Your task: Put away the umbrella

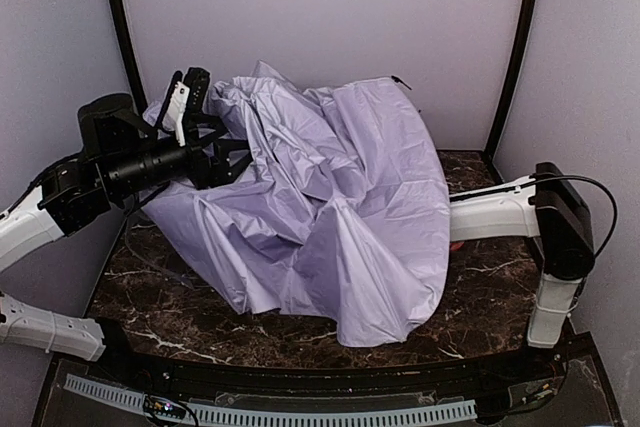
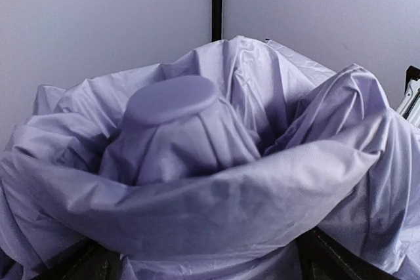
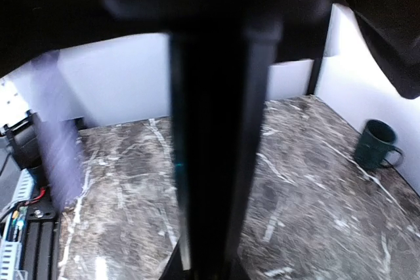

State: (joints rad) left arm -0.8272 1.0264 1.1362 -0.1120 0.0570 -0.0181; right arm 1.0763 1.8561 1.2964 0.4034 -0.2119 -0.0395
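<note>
The umbrella (image 1: 330,197) is held up above the middle of the table, its pale lavender fabric crumpled in a wide heap. My left gripper (image 1: 190,107) hovers at the heap's upper left edge, open. In the left wrist view a thick fold of the fabric (image 2: 216,208) lies across the gap between my dark fingers (image 2: 328,257), and a round flat-topped bulge (image 2: 172,96) rises behind it. My right arm (image 1: 500,212) reaches under the fabric, so its gripper is hidden from above. In the right wrist view the black shaft (image 3: 213,162) runs upright right before the camera, with my right gripper (image 3: 207,270) shut on it.
The marble table (image 1: 490,297) is walled by pale panels with black corner posts (image 1: 515,47). A dark green mug (image 3: 375,143) stands on the marble near a wall, under the canopy. A small sliver of red (image 1: 456,244) shows at the fabric's right edge.
</note>
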